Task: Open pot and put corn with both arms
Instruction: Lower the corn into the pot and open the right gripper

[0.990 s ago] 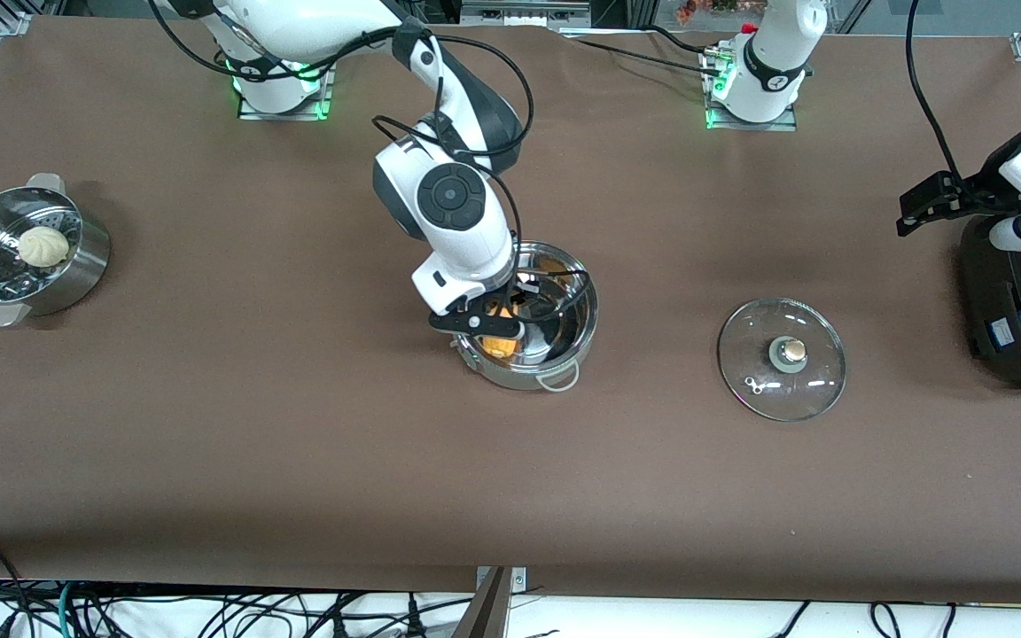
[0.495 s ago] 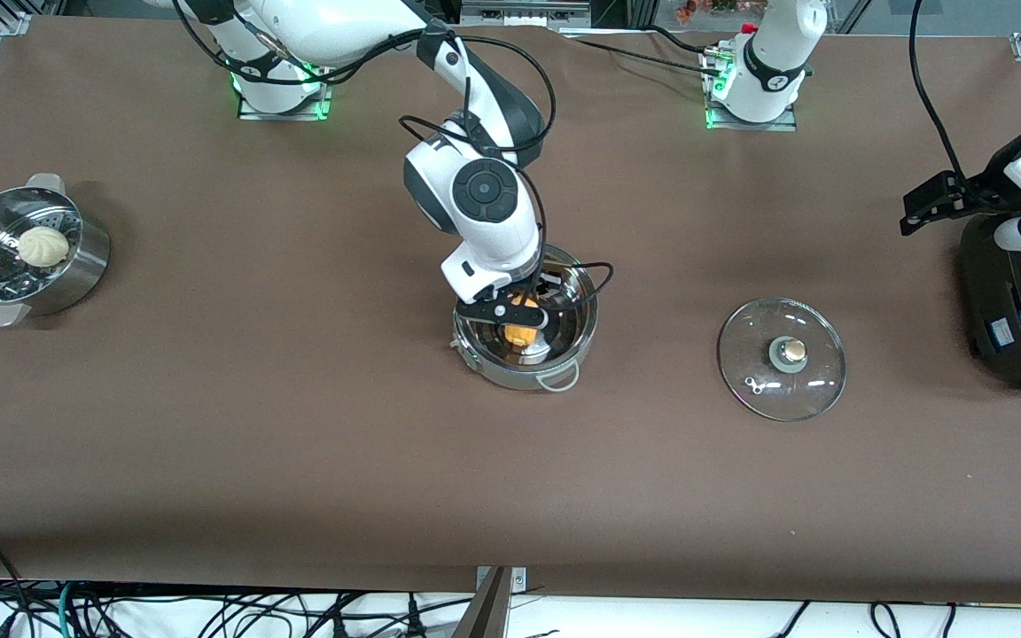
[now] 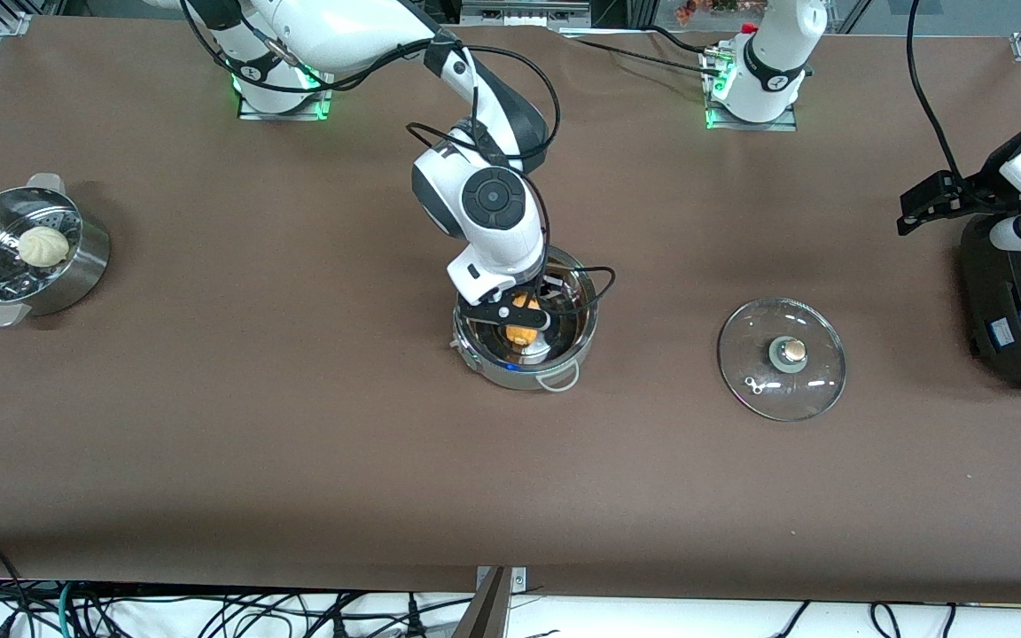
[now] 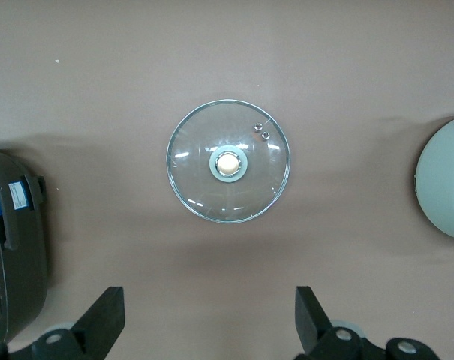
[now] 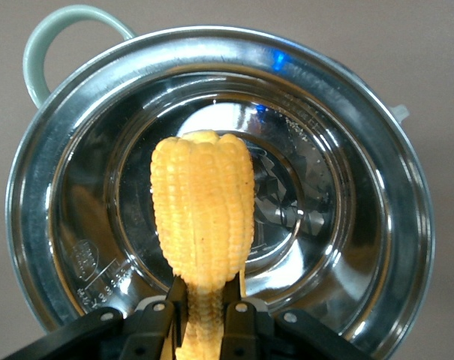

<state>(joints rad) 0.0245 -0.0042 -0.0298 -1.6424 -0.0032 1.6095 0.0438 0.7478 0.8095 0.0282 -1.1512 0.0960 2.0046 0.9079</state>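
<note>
The shiny steel pot (image 3: pixel 574 332) stands open at the middle of the table, its mirror-like inside showing in the right wrist view (image 5: pixel 347 225). My right gripper (image 3: pixel 521 317) is over the pot, shut on the yellow-orange corn (image 3: pixel 522 335), holding it by one end with the rest hanging over the pot's inside (image 5: pixel 202 214). My left gripper (image 3: pixel 918 208) is open and empty, high over the table near the black cooker at the left arm's end; its open fingers (image 4: pixel 106 319) show in the left wrist view.
The glass lid (image 3: pixel 782 359) with its knob lies flat on the table beside the pot, toward the left arm's end; it also shows in the left wrist view (image 4: pixel 228 161). A black cooker (image 3: pixel 1020 301) stands at that end. A perforated steamer pan (image 3: pixel 76 266) holds a white bun (image 3: pixel 42 246) at the right arm's end.
My right gripper has carried the corn from the pot's rim at the right arm's side to over its middle. The left arm has barely moved.
</note>
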